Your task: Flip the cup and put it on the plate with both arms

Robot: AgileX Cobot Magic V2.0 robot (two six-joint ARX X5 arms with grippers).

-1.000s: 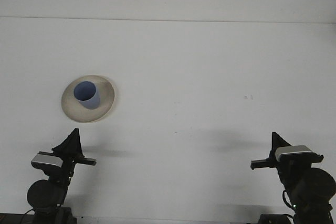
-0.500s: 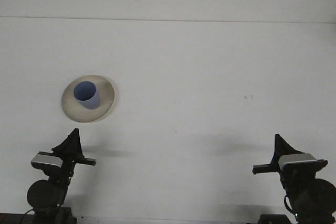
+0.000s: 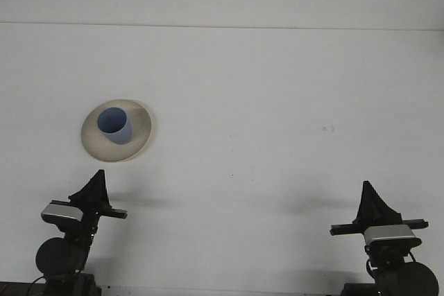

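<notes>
Cup (image 3: 115,125) upright and mouth-up on the plate (image 3: 139,128), at the left of the white bench (image 3: 277,102), with both arms drawn back to the near edge. Over the past second the right pincer (image 3: 368,195) has risen slightly and swung to face forward, while the left pincer (image 3: 96,184) has not stirred from just short of the plate. Neither pincer touches or carries anything; both tips read as narrow wedges, and whether the fingers are parted or pressed together cannot be told from this view. The blue cup sits slightly left of the plate's centre, well apart from either arm. Judged from the layout, the flip and placement look finished, and the right arm's retreat reads as a return to rest.
</notes>
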